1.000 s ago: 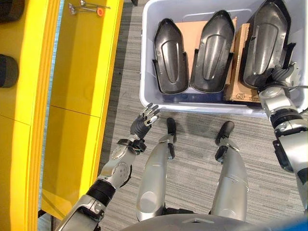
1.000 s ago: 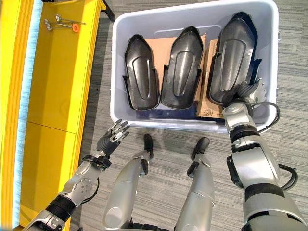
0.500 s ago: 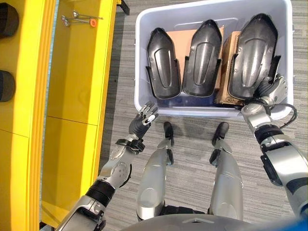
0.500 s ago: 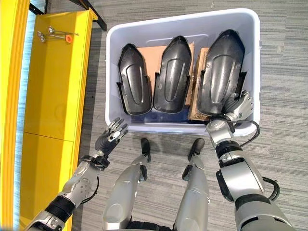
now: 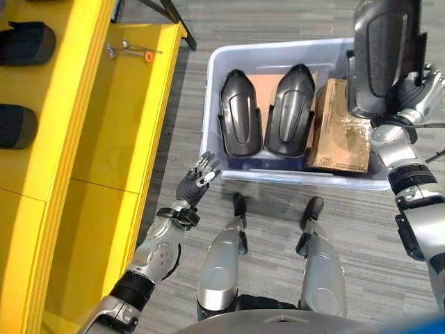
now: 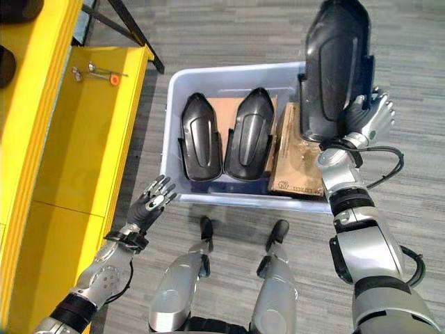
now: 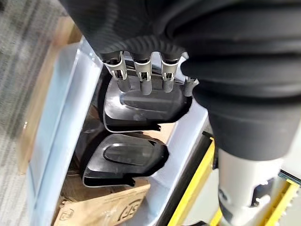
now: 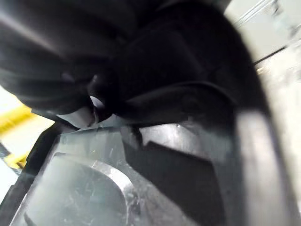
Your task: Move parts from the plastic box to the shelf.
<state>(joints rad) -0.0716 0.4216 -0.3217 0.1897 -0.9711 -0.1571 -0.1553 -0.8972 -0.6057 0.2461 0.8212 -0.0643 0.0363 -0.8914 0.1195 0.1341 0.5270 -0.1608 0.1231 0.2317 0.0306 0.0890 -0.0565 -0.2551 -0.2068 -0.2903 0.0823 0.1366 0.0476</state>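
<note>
The right hand (image 6: 367, 118) grips a black part (image 6: 335, 69) above the plastic box (image 6: 182, 104) — the left hand (image 5: 195, 182) hangs with straight fingers, holding nothing.

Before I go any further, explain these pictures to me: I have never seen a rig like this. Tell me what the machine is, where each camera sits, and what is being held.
This is a humanoid robot with two silver arms, seen through its own cameras. Two pictures come from a stereo camera on its head, looking down. Two more come from cameras on its wrists, very close to each robot hand.

On the floor stands a pale plastic box. Inside lie two black moulded parts side by side, with a cardboard carton next to them. On the robot's left is a yellow shelf, where small tools lie.

The right robot hand grips a third black part by its lower end and holds it upright above the box. The left robot hand is open and holds nothing, hanging over the floor between shelf and box.
</note>
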